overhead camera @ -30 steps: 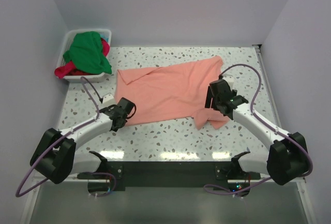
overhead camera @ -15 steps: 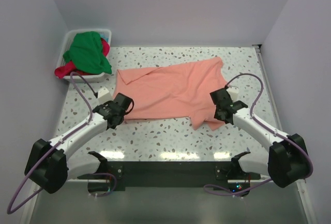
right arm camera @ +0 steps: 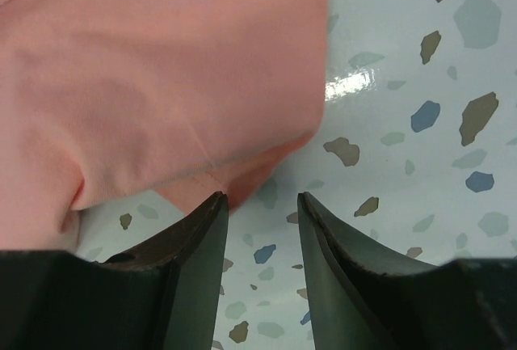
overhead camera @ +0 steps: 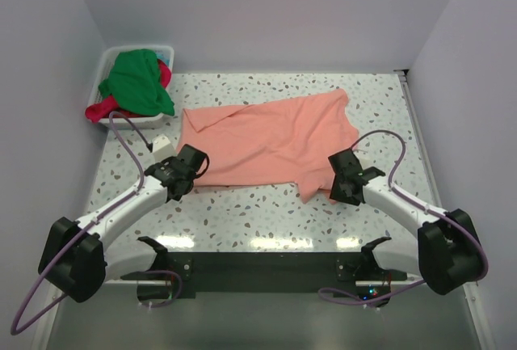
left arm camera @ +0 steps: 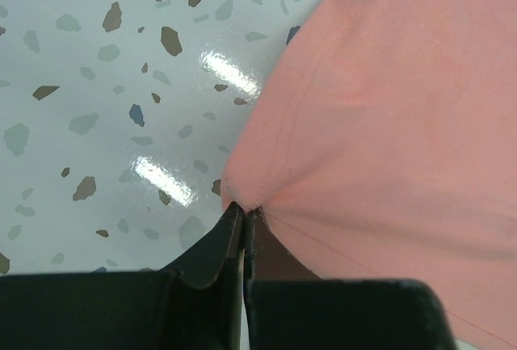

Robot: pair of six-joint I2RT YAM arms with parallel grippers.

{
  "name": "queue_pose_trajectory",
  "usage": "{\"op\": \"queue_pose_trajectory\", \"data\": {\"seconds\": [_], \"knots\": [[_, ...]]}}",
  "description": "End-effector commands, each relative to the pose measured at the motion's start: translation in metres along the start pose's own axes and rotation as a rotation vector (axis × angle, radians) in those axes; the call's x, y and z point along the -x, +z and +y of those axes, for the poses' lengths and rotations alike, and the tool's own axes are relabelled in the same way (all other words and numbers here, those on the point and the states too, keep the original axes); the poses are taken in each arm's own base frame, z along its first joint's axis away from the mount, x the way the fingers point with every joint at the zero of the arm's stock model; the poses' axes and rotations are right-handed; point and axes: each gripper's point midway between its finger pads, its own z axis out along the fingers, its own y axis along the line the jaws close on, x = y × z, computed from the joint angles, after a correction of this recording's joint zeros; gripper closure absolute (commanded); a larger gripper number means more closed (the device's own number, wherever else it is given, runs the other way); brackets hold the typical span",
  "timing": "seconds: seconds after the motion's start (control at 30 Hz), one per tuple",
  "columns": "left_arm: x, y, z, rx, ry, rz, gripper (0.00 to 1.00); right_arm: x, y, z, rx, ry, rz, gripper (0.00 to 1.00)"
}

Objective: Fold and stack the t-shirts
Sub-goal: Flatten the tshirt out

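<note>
Salmon-pink t-shirt (overhead camera: 266,140) is spread mid-bench, its near left hem corner pinched in the closed left jaws. The right jaws are set narrowly apart just short of the near right corner, gripping nothing; cloth should be taken fully between them before lifting. Bare bench (overhead camera: 266,204) is seen along the near edge, and the white tub (overhead camera: 107,57) is close beside the t-shirt's back left corner.

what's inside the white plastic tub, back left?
A crumpled bright green t-shirt on top, with a red-magenta t-shirt showing under it. The white plastic tub floor and anything deeper are covered.
</note>
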Motion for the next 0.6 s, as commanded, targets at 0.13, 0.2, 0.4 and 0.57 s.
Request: {"op": "queue_pose_trajectory", "data": {"seconds": [0.13,0.2,0.4,0.57], "knots": [[0.01,0.0,-0.006,-0.006,-0.003,-0.028,1.0,-0.002,-0.001,0.028,0.161,0.05,-0.011,0.54],[0.009,0.001,-0.006,-0.006,-0.002,-0.026,1.0,-0.001,-0.003,0.031,0.182,0.052,-0.013,0.53],[0.008,0.001,-0.007,-0.007,0.002,-0.024,1.0,-0.007,0.005,0.03,0.149,0.044,0.02,0.54],[0.009,0.0,-0.006,-0.007,-0.002,-0.025,1.0,-0.012,0.01,0.023,0.086,0.039,0.062,0.6]]}}
